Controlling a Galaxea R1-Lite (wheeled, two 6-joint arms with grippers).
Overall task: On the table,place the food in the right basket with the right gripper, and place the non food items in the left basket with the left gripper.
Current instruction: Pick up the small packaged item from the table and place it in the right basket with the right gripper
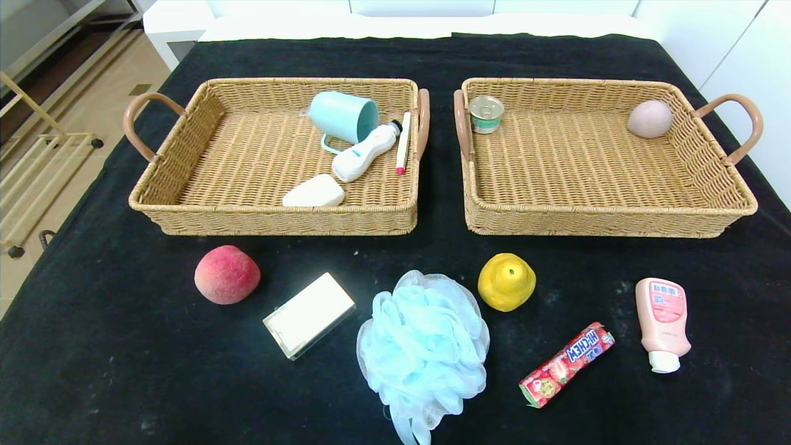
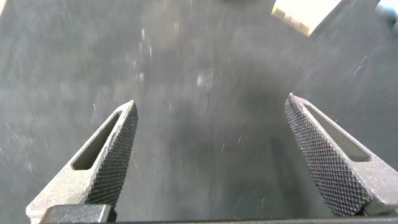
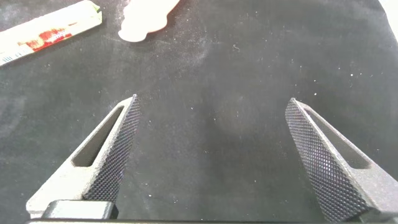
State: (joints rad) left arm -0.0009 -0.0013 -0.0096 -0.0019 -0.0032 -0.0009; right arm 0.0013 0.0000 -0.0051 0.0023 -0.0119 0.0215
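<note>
On the black table (image 1: 123, 371), in front of both baskets, lie the peach (image 1: 226, 274), cream bar in its clear box (image 1: 309, 315), blue pouf (image 1: 423, 346), pear (image 1: 506, 282), candy stick (image 1: 566, 364) and pink bottle (image 1: 662, 321). The left basket (image 1: 185, 210) and right basket (image 1: 593, 225) stand side by side behind them. Neither arm shows in the head view. My left gripper (image 2: 211, 99) is open over bare cloth, the cream bar (image 2: 305, 14) ahead of it. My right gripper (image 3: 212, 99) is open over bare cloth, with the candy stick (image 3: 46, 31) and the bottle's cap (image 3: 146, 22) beyond it.
The left basket holds a teal cup (image 1: 343, 116), a white bottle (image 1: 363, 154), a thin white stick (image 1: 403, 143) and a white lump (image 1: 314, 193). The right basket holds a tin can (image 1: 486, 114) and a pink egg-shaped ball (image 1: 649, 118). Floor lies past the table's left edge.
</note>
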